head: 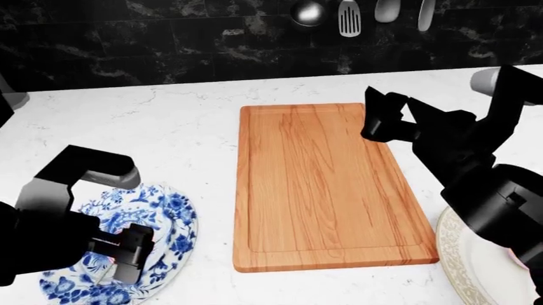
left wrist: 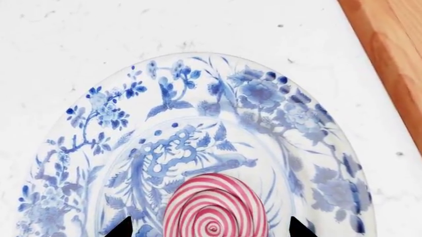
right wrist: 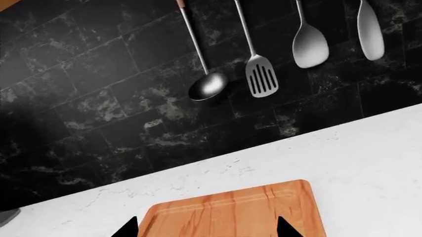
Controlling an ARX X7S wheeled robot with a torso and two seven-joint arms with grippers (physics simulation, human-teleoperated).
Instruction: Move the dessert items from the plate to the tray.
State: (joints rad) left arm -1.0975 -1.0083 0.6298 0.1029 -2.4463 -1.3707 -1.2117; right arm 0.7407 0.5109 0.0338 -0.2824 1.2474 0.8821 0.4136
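Observation:
The pink-and-white swirl lollipop (left wrist: 214, 210) lies on the blue-and-white floral plate (left wrist: 132, 123). My left gripper (left wrist: 212, 229) is open, its fingertips (left wrist: 122, 228) straddling the lollipop just above the plate. In the head view the left gripper (head: 119, 254) hovers over the plate (head: 174, 219) at the lower left and hides the lollipop, save a pink sliver. The orange-brown wooden tray (head: 318, 184) lies in the middle of the counter. My right gripper (head: 382, 124) is open and empty above the tray's far right edge; its wrist view shows the tray (right wrist: 231, 212) below. The pink, yellow and red lollipop is out of view.
A second, cream plate (head: 467, 260) sits at the lower right, partly behind my right arm. Ladle, spatula and spoons (right wrist: 262, 74) hang on the black tiled wall behind the white marble counter (head: 170, 127). The tray's corner (left wrist: 389, 59) shows beside the floral plate.

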